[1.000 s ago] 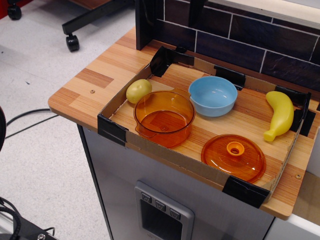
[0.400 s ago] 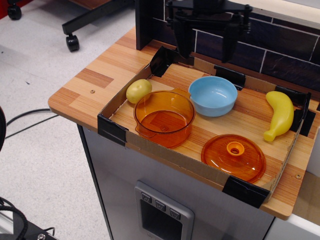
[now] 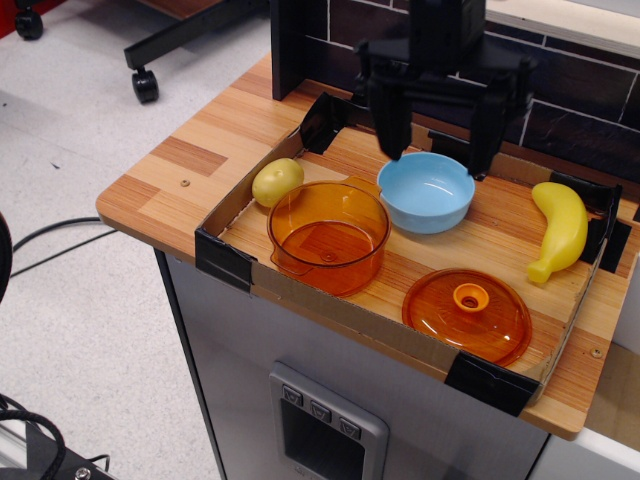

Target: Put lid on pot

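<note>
The orange lid [image 3: 467, 315] lies flat with its ring knob up at the front right of a shallow cardboard tray [image 3: 330, 305]. The deep orange pot [image 3: 328, 236] stands open and empty at the front left of the tray, apart from the lid. My black gripper [image 3: 437, 150] hangs over the back of the tray, above the light blue bowl [image 3: 426, 191]. Its two fingers are spread wide and hold nothing. It is well behind and above both the lid and the pot.
A yellow banana [image 3: 559, 229] lies at the tray's right end. A yellow-green round fruit [image 3: 277, 181] sits at the back left by the pot. A dark tiled wall [image 3: 560, 70] rises behind the tray. The wooden counter [image 3: 175, 165] ends at left and front.
My gripper came into view from the top and has moved down and to the right, now over the blue bowl. The lid, pot and other things have not moved.
</note>
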`<state>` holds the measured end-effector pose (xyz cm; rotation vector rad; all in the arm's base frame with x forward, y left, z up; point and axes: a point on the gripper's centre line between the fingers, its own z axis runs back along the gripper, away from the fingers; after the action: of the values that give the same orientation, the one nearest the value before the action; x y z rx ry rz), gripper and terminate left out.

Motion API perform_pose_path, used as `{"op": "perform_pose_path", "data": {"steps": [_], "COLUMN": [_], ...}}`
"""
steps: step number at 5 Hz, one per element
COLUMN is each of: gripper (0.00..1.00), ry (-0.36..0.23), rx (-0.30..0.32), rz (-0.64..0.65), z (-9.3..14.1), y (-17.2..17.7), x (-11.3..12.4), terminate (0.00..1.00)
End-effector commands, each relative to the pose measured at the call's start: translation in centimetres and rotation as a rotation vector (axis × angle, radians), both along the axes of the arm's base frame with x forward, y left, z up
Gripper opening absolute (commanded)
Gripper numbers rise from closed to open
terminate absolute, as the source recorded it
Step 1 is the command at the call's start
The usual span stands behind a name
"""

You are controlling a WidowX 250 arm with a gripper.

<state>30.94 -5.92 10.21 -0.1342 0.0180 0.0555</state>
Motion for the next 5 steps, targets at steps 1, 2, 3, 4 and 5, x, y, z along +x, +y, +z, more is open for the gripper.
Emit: {"op": "perform_pose_path", "data": {"steps": [1, 2, 3, 4, 5], "gripper": [1.00, 1.00, 1.00, 1.00, 1.00], "ry": [-0.083, -0.094, -0.101, -0.085, -0.073], "rx": [0.012, 0.003, 0.021, 0.039, 0.039], "rz": [-0.031, -0.058, -0.061, -0.061, -0.044], "z": [-1.9, -3.9, -5.2, -6.5, -6.8], "y": [-1.1, -2.9, -3.9, -4.4, -4.5], "x": [-1.1, -2.6, -2.9, -2.7, -2.1], "terminate": [0.00, 0.00, 0.00, 0.00, 0.00]}}
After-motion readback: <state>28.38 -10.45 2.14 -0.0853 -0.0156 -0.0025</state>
